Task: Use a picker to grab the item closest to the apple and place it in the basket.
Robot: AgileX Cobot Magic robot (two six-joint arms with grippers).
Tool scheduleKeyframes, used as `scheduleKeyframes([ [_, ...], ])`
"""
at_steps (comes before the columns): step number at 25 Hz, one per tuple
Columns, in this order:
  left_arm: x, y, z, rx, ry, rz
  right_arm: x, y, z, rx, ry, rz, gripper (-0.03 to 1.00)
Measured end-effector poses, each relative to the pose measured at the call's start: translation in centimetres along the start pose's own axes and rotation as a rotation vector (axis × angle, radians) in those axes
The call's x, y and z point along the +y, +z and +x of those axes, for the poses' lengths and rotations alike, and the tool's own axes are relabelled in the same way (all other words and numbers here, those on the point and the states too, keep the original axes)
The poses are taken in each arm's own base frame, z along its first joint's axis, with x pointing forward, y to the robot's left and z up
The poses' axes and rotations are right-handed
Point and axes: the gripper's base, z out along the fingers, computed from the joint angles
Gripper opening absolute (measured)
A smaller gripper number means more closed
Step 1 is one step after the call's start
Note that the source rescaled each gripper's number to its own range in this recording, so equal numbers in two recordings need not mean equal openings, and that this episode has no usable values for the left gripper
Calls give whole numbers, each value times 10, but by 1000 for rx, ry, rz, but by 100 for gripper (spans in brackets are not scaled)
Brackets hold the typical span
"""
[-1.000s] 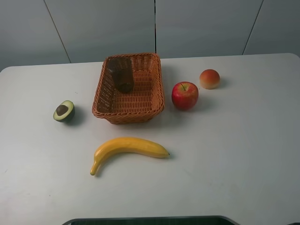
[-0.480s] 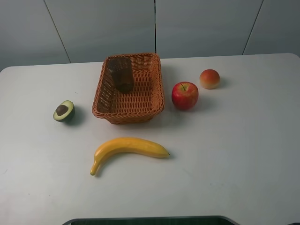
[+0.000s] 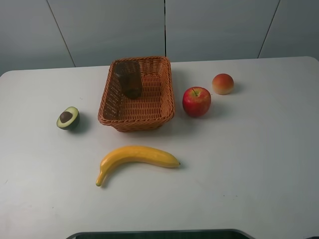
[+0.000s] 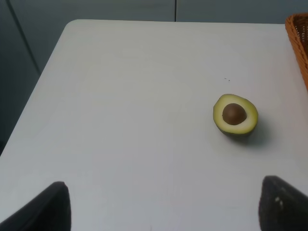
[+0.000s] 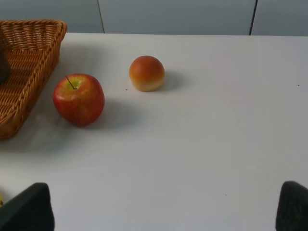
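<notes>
A red apple (image 3: 196, 101) (image 5: 79, 99) stands right of the woven basket (image 3: 167, 94) (image 5: 29, 67). Just beyond it to the right sits a small round orange bun (image 3: 223, 83) (image 5: 147, 73), the nearest thing to the apple. Neither arm shows in the high view. In the right wrist view my right gripper (image 5: 161, 214) is open, its dark fingertips (image 5: 29, 208) wide apart, well short of the apple and bun. My left gripper (image 4: 163, 211) is open too, with nothing between its fingertips (image 4: 284, 204), and faces the avocado half (image 4: 235, 114).
A dark brown object (image 3: 128, 78) lies inside the basket at its far end. The avocado half (image 3: 68, 118) sits left of the basket, and a yellow banana (image 3: 135, 158) lies in front of it. The white table (image 3: 249, 164) ends at a grey wall behind.
</notes>
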Motion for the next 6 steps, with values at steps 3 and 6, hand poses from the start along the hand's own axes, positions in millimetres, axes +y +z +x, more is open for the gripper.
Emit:
scheduleKeyframes([
  [3,0,0,0,0,0,0,0,0,0,0,0,0,100],
  [6,0,0,0,0,0,0,0,0,0,0,0,0,100],
])
